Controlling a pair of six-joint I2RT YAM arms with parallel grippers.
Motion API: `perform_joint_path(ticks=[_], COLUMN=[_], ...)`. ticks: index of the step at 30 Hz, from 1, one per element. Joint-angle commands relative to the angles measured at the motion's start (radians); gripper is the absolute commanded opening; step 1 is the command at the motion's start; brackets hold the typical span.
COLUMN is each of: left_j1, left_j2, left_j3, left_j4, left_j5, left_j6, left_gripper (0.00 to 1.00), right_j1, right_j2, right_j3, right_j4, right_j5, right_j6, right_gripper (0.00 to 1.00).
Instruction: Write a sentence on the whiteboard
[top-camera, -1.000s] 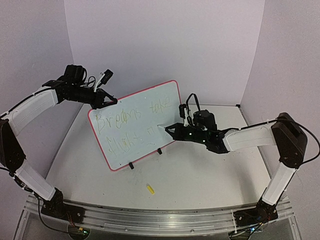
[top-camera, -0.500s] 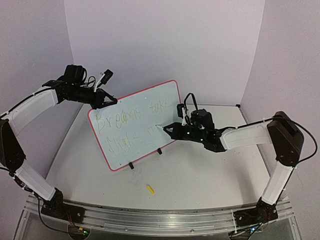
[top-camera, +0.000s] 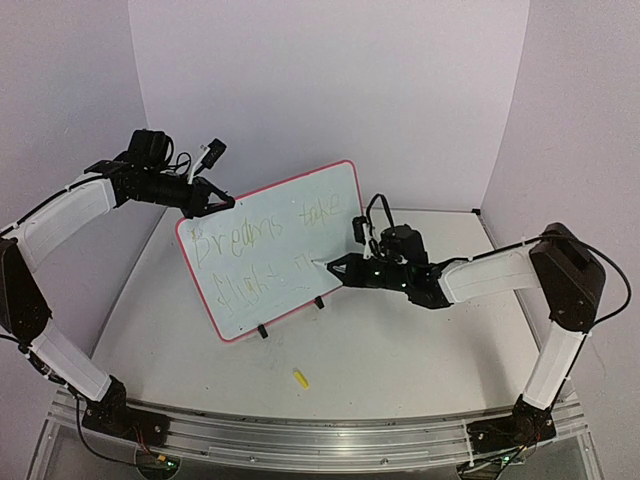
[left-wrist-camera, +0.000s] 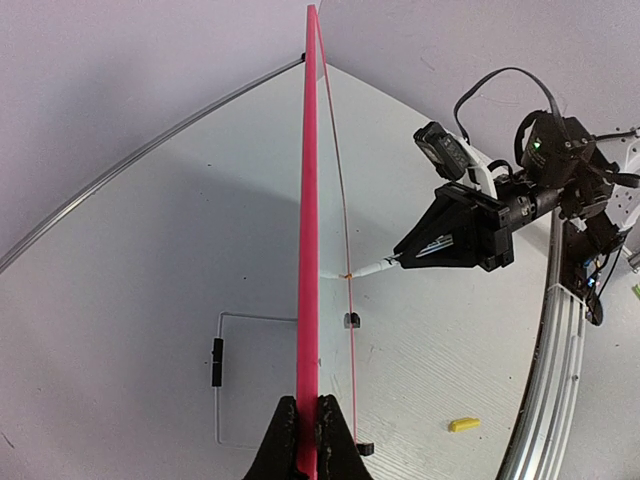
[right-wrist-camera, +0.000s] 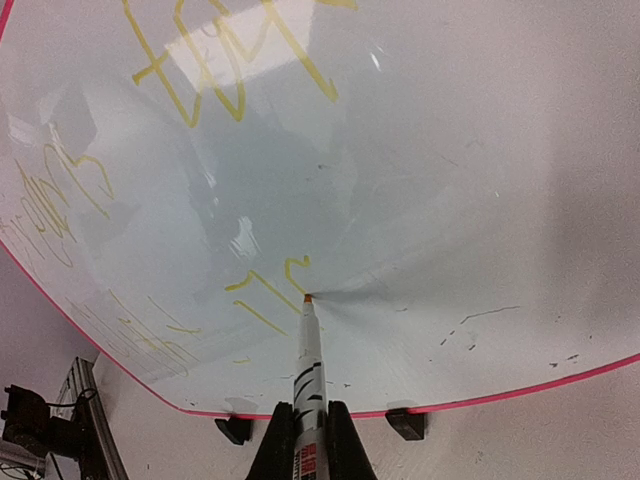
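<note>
Table (top-camera: 400, 350): white, matt, with a metal rail (top-camera: 300, 440) along the near edge. Pale lilac walls (top-camera: 330, 90) close it in on three sides.
Whiteboard (top-camera: 270, 250): stands left of the table's middle, propped on two black feet (top-camera: 262, 331). Glossy, pink-edged, with two lines of yellow handwriting (top-camera: 250, 235).
Left gripper (top-camera: 212, 205): clamped on the board's upper left edge.
Right gripper (right-wrist-camera: 310, 440): closed on a white marker (right-wrist-camera: 308, 360), its tip touching the board's lower right part, just beside the last yellow strokes.
Small yellow piece (top-camera: 300, 378): lies loose on the table in front of the board, apart from it.
</note>
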Motion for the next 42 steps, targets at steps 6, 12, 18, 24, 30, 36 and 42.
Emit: perform_joint_path(ticks=[6, 12, 18, 24, 30, 36, 42], left_j1=[-0.06, -0.06, -0.06, -0.06, -0.06, -0.06, -0.06], left_j2=[0.075, 0.073, 0.072, 0.073, 0.074, 0.075, 0.076], left_j3=[-0.058, -0.058, -0.058, -0.058, -0.058, -0.058, -0.058], left_j4=[-0.143, -0.144, -0.145, -0.145, -0.145, -0.145, -0.145], left_j5=[0.012, 0.01, 0.009, 0.009, 0.009, 0.009, 0.009], left_j6=[0.054, 0.055, 0.056, 0.055, 0.055, 0.056, 0.055], left_gripper=[0.0, 0.0, 0.0, 0.0, 0.0, 0.0, 0.0], right_j1=[-0.003, -0.003, -0.003, -0.003, -0.003, -0.003, -0.003], right_j2=[-0.024, -0.024, -0.035, -0.042, -0.046, -0.048, -0.037], right_j3=[0.005, 0.038, 0.049, 0.057, 0.072, 0.082, 0.091], right_j4=[-0.007, -0.016, -0.024, -0.027, -0.029, -0.03, -0.036], right_j5=[0.078, 0.089, 0.094, 0.09, 0.078, 0.067, 0.053], right_j6=[-0.015, -0.032, -0.041, -0.046, -0.052, -0.052, -0.054], right_gripper=[0.0, 0.0, 0.0, 0.0, 0.0, 0.0, 0.0])
